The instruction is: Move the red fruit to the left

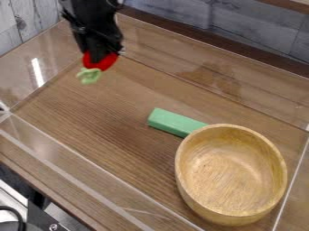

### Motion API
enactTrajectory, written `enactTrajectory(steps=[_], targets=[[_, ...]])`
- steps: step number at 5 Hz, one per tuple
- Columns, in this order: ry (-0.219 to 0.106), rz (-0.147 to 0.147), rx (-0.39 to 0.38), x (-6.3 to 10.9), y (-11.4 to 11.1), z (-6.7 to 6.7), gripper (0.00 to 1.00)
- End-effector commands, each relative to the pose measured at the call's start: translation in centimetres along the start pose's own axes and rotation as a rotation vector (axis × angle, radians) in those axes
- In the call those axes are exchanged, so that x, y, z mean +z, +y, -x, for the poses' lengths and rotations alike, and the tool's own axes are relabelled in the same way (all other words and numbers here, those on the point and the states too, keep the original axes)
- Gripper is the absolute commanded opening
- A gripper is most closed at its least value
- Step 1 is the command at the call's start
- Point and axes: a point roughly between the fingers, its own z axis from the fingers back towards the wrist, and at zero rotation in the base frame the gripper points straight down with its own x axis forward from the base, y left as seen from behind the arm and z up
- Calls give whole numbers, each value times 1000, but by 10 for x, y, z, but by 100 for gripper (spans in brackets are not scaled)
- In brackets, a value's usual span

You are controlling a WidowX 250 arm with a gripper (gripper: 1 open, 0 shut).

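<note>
One wood-grain worktop [108, 144] fills the view, fenced by clear plastic walls [36, 68], with grey planks behind. Front right stands a wooden bowl [232, 173]; a green block [176, 122] lies just beside its rim. Far left, well apart from both, the black pincer [97, 60] hangs above the surface, pinching the fruit [96, 64], leaves dangling.

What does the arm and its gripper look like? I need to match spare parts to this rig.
The gripper is matte black, a blocky boxy body narrowing to short dark fingers. The arm section above it is also black and chunky. No labels or markings can be made out at this resolution.
</note>
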Motion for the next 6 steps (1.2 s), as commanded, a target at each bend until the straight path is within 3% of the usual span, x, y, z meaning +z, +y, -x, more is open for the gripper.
enactTrajectory(steps=[1,3,6], targets=[[-22,-27,31,3,17,-7,0],[12,-35,85,-19,38,-6,0],[39,-7,68,-27,37,4,0]])
